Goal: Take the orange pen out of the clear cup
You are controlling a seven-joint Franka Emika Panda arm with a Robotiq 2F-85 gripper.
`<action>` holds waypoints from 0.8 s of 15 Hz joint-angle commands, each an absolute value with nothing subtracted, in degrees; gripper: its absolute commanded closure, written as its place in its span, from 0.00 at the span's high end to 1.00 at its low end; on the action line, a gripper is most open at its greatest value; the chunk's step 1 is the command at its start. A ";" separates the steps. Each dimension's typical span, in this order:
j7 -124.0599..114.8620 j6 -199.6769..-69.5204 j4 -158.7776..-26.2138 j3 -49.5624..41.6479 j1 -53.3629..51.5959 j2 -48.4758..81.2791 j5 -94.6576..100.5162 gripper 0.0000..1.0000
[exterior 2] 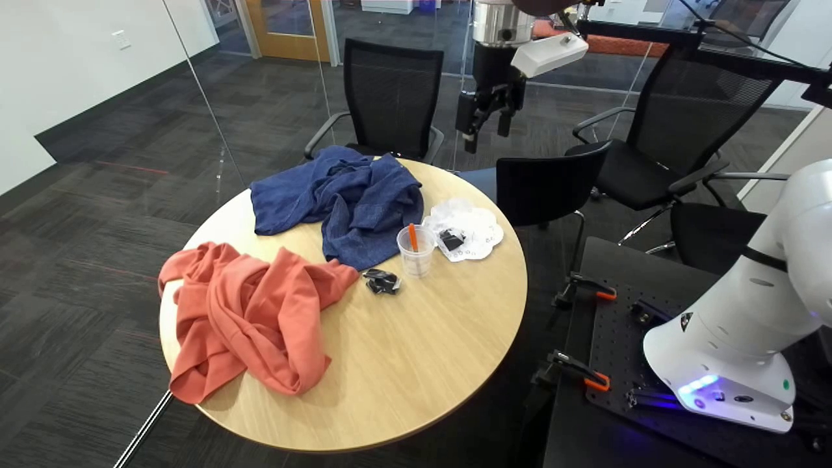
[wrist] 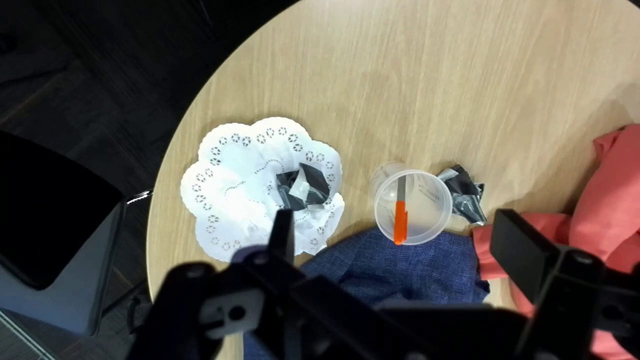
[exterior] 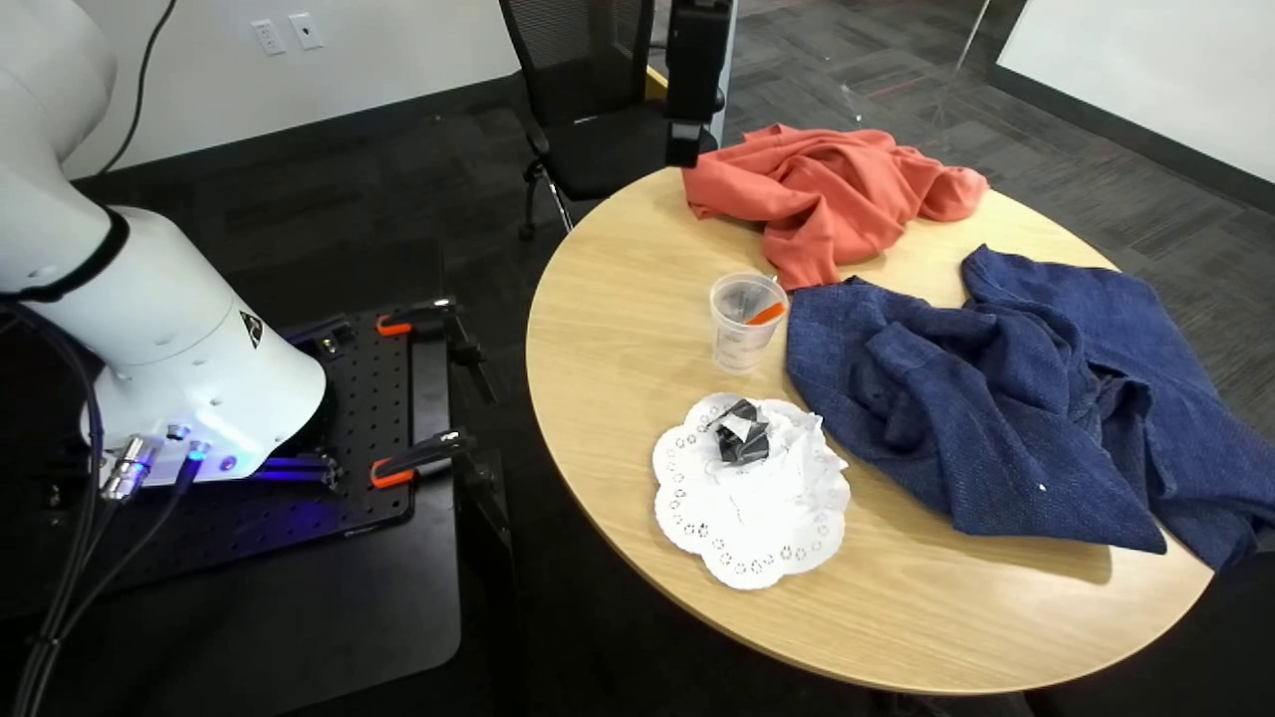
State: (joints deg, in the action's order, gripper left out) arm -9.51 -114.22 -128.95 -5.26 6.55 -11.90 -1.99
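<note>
The clear cup [exterior: 735,351] stands upright on the round table and shows in an exterior view [exterior 2: 417,265] and in the wrist view [wrist: 434,207]. The orange pen [wrist: 400,222] leans inside it, orange capped end up at the rim and grey body down in the cup. The pen also shows in both exterior views [exterior: 766,315] [exterior 2: 413,238]. My gripper [exterior 2: 487,138] is open and empty, well above the table. In the wrist view, the cup and pen appear between the widely spaced fingers [wrist: 392,227]. In an exterior view only part of the gripper [exterior: 684,147] shows.
A white paper doily [exterior: 727,538] with a crumpled black wrapper [exterior: 742,433] lies beside the cup. Another black wrapper [exterior 2: 381,281] lies close to the cup. A blue cloth [exterior 2: 364,201] and a coral cloth [exterior 2: 260,312] lie bunched near it. Chairs [exterior 2: 393,91] surround the table.
</note>
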 commanded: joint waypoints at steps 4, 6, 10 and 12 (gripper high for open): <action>-23.39 -123.94 -128.71 -1.56 4.31 -5.22 -4.58 1.00; -27.10 -126.45 -128.84 -0.90 3.62 -3.42 -4.08 1.00; -27.24 -126.46 -128.86 -0.90 2.88 -2.34 -3.68 1.00; -27.38 -126.48 -128.86 -0.84 2.55 -1.87 -3.68 1.00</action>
